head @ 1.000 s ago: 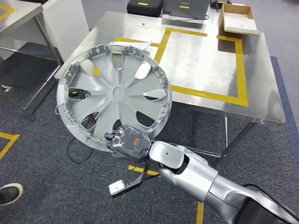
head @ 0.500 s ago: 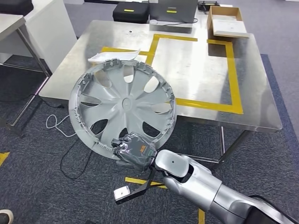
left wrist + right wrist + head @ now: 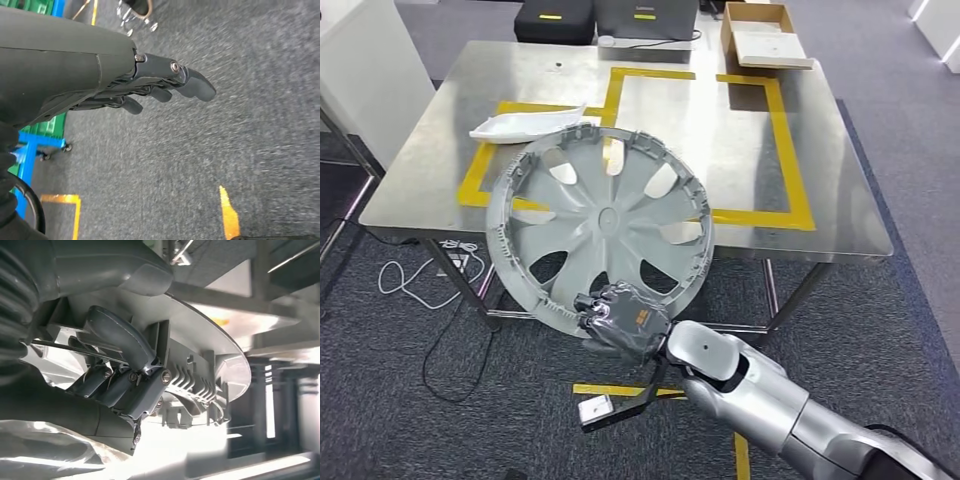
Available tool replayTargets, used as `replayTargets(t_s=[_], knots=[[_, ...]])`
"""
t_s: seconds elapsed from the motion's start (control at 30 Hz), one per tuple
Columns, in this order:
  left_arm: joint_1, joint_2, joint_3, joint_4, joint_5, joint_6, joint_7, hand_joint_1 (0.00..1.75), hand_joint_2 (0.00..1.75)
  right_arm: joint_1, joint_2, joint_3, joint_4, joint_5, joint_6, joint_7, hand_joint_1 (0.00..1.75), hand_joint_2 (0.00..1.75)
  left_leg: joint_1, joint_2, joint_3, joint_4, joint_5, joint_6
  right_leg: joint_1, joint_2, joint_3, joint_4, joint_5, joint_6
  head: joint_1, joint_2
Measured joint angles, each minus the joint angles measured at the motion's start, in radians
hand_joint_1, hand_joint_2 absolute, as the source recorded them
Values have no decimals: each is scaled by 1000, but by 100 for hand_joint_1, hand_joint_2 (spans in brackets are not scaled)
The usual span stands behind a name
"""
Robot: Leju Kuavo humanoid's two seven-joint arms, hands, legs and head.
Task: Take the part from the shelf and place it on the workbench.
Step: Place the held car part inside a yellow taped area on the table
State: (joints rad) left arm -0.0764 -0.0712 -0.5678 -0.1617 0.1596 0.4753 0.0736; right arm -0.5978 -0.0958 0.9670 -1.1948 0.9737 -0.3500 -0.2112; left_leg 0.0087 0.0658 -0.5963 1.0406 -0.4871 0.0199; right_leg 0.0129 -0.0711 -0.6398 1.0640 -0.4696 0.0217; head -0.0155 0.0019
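Observation:
In the head view I carry a large grey wheel cover [image 3: 603,225] with several spokes. My right hand [image 3: 626,320] grips its near rim, and the cover tilts up over the front edge of the steel workbench [image 3: 818,170]. Seen from the right wrist, the fingers [image 3: 124,385] clamp the ribbed rim of the wheel cover [image 3: 211,355] from below. My left hand [image 3: 158,85] hangs over the grey carpet with its fingers stretched out and nothing in them.
Yellow tape [image 3: 784,150] marks rectangles on the workbench. A white tray [image 3: 527,122] lies at its left, a cardboard box [image 3: 761,35] and black cases [image 3: 554,18] at the far edge. Cables [image 3: 418,275] lie on the carpet beside the table legs.
The whole view has shifted: the workbench now lies more squarely ahead and nearer. The wheel cover stays in my right hand and now overlaps the bench's front edge more.

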Motion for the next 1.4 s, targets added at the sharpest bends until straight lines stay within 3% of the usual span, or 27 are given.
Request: replayTargets(t_s=[0.03,0.07,0.13,0.2,0.27,0.33,0.37,0.4,0.47,0.5,0.57,0.63,0.7,0.8,0.83,0.87,0.9,0.93,1.0,1.03,1.2,1.27,1.33,1.37,1.4], knots=[[0,0,0,0,0,-1,0,0,175,-2,0,-3,-1,0,0,1,175,175,-3,10,2,0,-3,-4,6,-19,15,-30,5,-5,0,0],[0,0,0,0,0,-2,0,0,175,-3,-1,-5,-1,0,1,1,175,175,-6,22,4,0,-4,-8,10,-23,20,-39,1,-9,1,0],[-1,2,0,0,2,-3,0,0,175,-4,-2,-9,-2,1,3,1,175,175,-6,37,9,0,-11,-16,6,4,22,-45,4,-17,1,0],[-3,3,0,0,4,0,-6,0,175,-6,-2,-11,-2,4,6,3,175,175,-3,3,-1,38,-39,-27,-2,25,28,-51,7,-26,0,0],[-3,4,0,0,7,12,-20,0,175,-9,-2,-11,0,10,11,7,175,175,1,-44,-53,149,-95,-33,-7,42,31,-53,7,-33,-3,0],[-1,4,0,0,9,23,-33,0,175,-8,-2,-10,4,17,16,10,175,175,1,-56,-110,255,-126,-36,-7,59,34,-52,4,-36,-3,0],[0,5,0,0,10,26,-37,0,175,-8,-2,-9,8,19,19,11,175,175,1,-57,-121,266,-114,-36,-7,67,35,-51,3,-36,-3,0],[1,6,0,0,10,28,-39,0,175,-8,-1,-9,11,20,21,11,175,175,1,-57,-113,237,-83,-35,-6,74,39,-51,1,-35,-4,0],[0,8,0,0,13,29,-44,0,175,-9,0,-9,18,21,23,12,175,175,1,-58,-65,114,-8,-30,-6,83,45,-48,-6,-30,-3,0],[-1,9,0,0,15,31,-45,0,175,-11,1,-9,23,21,25,13,175,175,0,-60,-42,57,12,-26,-5,86,46,-45,-9,-27,-3,0],[-4,10,0,0,18,34,-46,0,175,-17,6,-9,33,22,30,15,175,175,-2,-62,-24,8,15,-19,-3,88,42,-43,-12,-18,-2,0],[-4,11,0,0,19,38,-46,0,175,-22,11,-9,43,23,34,15,175,175,-2,-63,-22,2,15,-11,-4,88,39,-44,-14,-9,-2,0],[-5,13,0,0,19,40,-47,0,175,-27,14,-10,50,23,36,16,175,175,2,-63,-17,-3,16,0,-5,85,23,-15,-36,2,4,0],[-5,16,1,0,19,41,-47,0,175,-31,14,-10,59,24,36,16,175,175,5,-64,-14,-4,13,11,-12,80,-68,160,-112,16,13,0],[-5,17,1,0,19,41,-47,0,175,-31,14,-10,62,24,36,16,175,175,5,-63,-14,-4,11,11,-14,79,-101,216,-125,18,13,0],[-4,18,1,0,19,41,-47,0,175,-30,14,-9,65,24,36,16,175,175,5,-63,-12,-4,8,12,-15,78,-121,242,-121,20,13,0],[-4,18,1,0,19,42,-47,0,175,-30,14,-9,68,24,36,16,175,175,5,-64,-8,-4,5,11,-17,77,-121,228,-96,20,13,0],[-4,18,1,0,19,42,-47,0,175,-30,14,-9,70,24,36,16,175,175,5,-64,-2,-3,1,9,-17,76,-101,176,-57,19,14,0],[-4,18,1,1,19,45,-48,0,175,-30,14,-9,73,24,36,16,175,175,4,-65,9,-3,-8,2,-16,70,-39,43,8,14,14,0],[-5,18,1,1,18,47,-48,0,175,-30,14,-9,74,24,36,16,175,175,3,-66,10,-2,-11,-3,-14,69,-14,-3,18,11,14,0],[-6,20,0,1,17,54,-49,0,175,-25,15,-10,75,25,33,15,175,175,3,-62,10,12,-31,-29,-13,75,19,-42,0,-16,11,0],[-6,21,0,1,15,57,-51,0,175,-23,15,-10,75,25,32,15,175,175,4,-63,-33,104,-72,-36,-15,74,32,-45,-6,-28,9,0],[-4,21,0,1,15,58,-53,0,175,-18,15,-9,76,25,32,14,175,175,4,-63,-106,233,-112,-38,-12,76,41,-45,-14,-36,9,0],[-2,21,0,1,14,58,-53,0,175,-15,15,-9,76,26,32,14,175,175,4,-63,-131,269,-113,-38,-10,78,47,-45,-18,-37,9,0],[-1,21,-1,1,13,58,-53,0,175,-12,15,-9,76,26,32,13,175,175,3,-63,-140,269,-92,-35,-9,80,53,-44,-23,-38,9,0]])
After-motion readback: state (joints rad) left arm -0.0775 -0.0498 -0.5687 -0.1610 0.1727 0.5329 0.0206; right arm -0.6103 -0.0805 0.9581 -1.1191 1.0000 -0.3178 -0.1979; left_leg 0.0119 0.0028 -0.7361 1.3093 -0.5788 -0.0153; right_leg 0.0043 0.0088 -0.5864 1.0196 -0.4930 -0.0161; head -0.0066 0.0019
